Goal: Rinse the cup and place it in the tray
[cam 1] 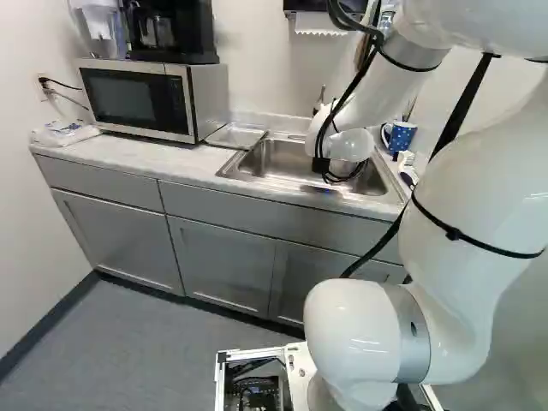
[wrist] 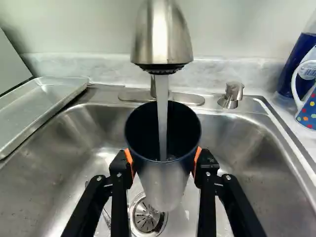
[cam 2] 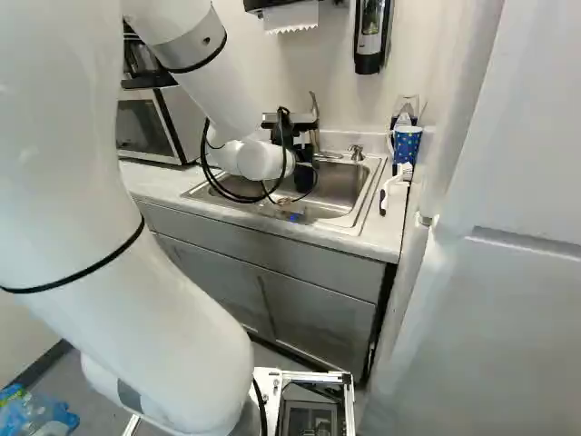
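In the right base view my gripper (cam 2: 287, 134) is over the sink, partly hidden by cables. The wrist view shows the gripper (wrist: 164, 165) shut on the cup (wrist: 165, 182), an orange pad against each side. The cup is dark inside, with a metallic lower part, and its open mouth faces the faucet (wrist: 163, 37). A stream of water (wrist: 162, 113) runs from the faucet into it. The metal tray (wrist: 47, 106) lies beside the sink; the left base view has it between microwave and basin.
The steel sink (wrist: 237, 143) has its drain (wrist: 147, 217) below the cup. A soap pump (wrist: 231, 94) rises from its rim. A dotted blue mug (cam 1: 400, 137) and a brush (cam 2: 392, 186) are on the counter beside the sink. The microwave (cam 1: 137, 98) stands beyond the tray.
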### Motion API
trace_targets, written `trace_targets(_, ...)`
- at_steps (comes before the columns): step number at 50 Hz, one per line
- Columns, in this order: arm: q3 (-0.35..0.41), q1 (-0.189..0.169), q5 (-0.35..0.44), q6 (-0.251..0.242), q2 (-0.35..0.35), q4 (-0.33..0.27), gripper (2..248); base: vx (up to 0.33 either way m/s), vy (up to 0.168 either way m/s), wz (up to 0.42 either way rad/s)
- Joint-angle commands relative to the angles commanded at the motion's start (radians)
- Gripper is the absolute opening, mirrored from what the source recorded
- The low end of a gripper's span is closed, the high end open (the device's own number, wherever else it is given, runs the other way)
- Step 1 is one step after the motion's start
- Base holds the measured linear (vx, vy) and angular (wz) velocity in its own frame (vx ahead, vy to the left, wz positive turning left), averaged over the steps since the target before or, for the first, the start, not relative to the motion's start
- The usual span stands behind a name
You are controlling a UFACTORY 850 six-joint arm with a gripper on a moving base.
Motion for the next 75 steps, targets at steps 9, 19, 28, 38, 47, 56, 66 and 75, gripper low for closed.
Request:
trace_targets(9, 0.0, 0.0, 0.0, 0.0, 0.0, 0.0, 125, 0.0, 0.0, 0.0)
trace_targets(19, 0.0, 0.0, 0.0, 0.0, 0.0, 0.0, 125, 0.0, 0.0, 0.0)
trace_targets(28, 0.0, 0.0, 0.0, 0.0, 0.0, 0.0, 125, 0.0, 0.0, 0.0)
trace_targets(38, 0.0, 0.0, 0.0, 0.0, 0.0, 0.0, 125, 0.0, 0.0, 0.0)
trace_targets(47, 0.0, 0.0, 0.0, 0.0, 0.0, 0.0, 125, 0.0, 0.0, 0.0)
trace_targets(56, 0.0, 0.0, 0.0, 0.0, 0.0, 0.0, 125, 0.0, 0.0, 0.0)
trace_targets(66, 0.0, 0.0, 0.0, 0.0, 0.0, 0.0, 125, 0.0, 0.0, 0.0)
trace_targets(75, 0.0, 0.0, 0.0, 0.0, 0.0, 0.0, 125, 0.0, 0.0, 0.0)
